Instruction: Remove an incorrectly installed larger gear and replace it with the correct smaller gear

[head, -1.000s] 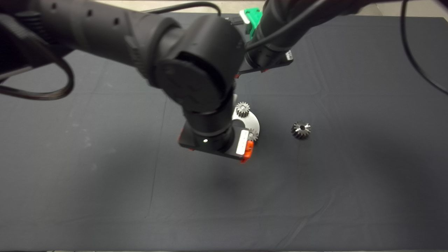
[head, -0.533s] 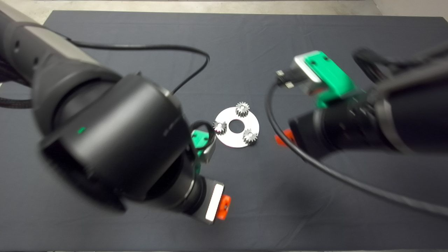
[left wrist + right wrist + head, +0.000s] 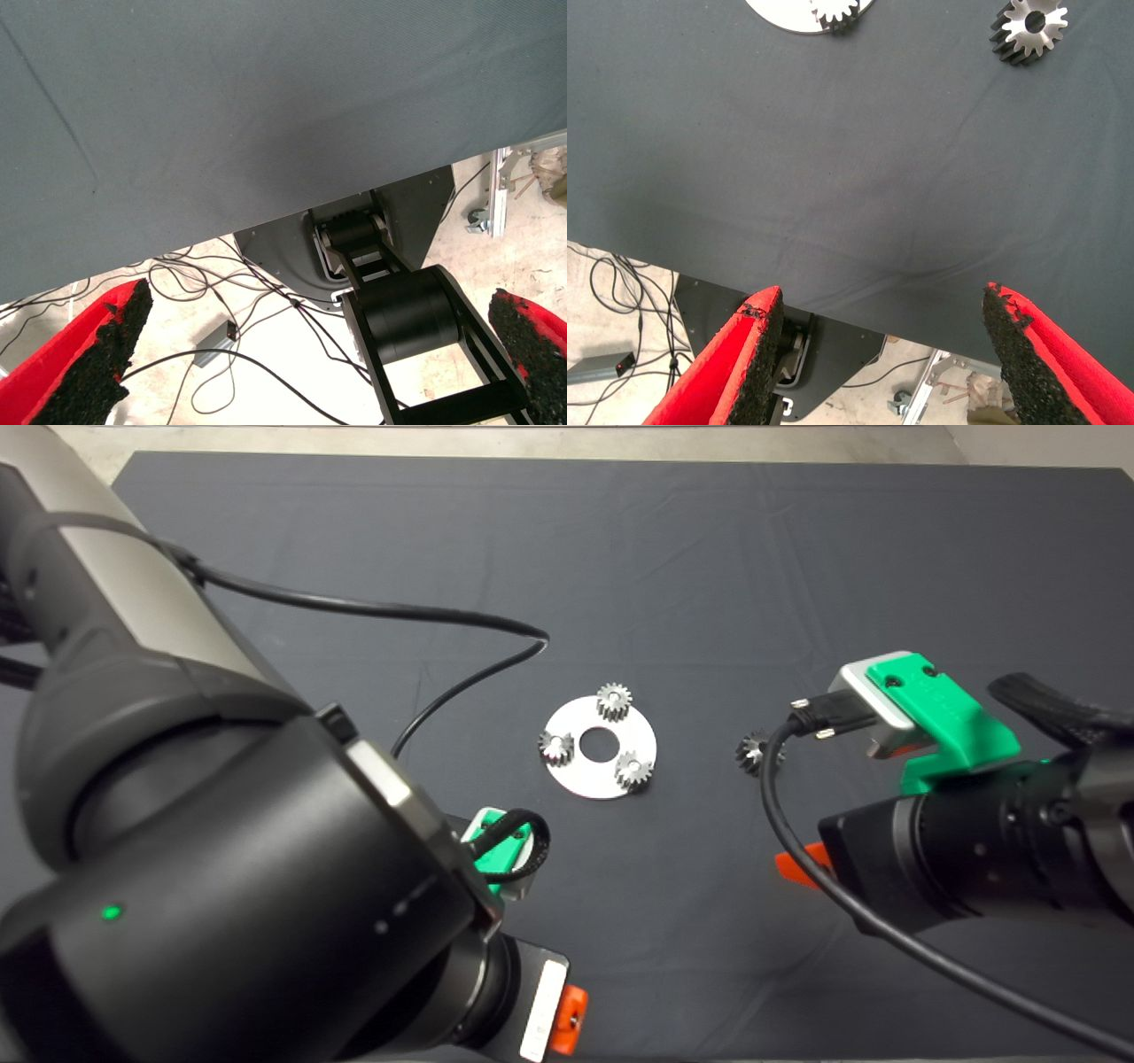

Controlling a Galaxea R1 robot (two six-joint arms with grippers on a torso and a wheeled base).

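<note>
The larger gear (image 3: 755, 751) lies loose on the dark surface (image 3: 797, 558), well to the right of the round silver plate (image 3: 611, 784) and apart from it. From above it is half hidden behind the right arm's cable (image 3: 769, 815); the right wrist view shows it whole (image 3: 1029, 28) — flat on the mat, centre hole up, nothing touching it.

The plate carries three small silver gears around its open centre hole (image 3: 599, 744): one at the far rim (image 3: 613, 701), one on the left (image 3: 555, 747), and one nearer the right (image 3: 633, 770). I cannot tell which of them is the smaller gear the task means. The right wrist view catches only the plate's edge (image 3: 780, 16) and one of these gears (image 3: 840, 11).

The right hand (image 3: 881, 354) hangs over the near right part of the mat, its fingers (image 3: 1014, 345) spread wide and holding nothing. The left hand (image 3: 310, 354) sits at the near left edge, also spread and empty; its wrist view looks past the mat's edge (image 3: 266, 212) to the floor, where loose cables (image 3: 204, 283) and the robot's black base (image 3: 399, 310) show — none of that is seen from overhead.

Around the plate the mat lies bare on every side, with wide room toward the far edge.
</note>
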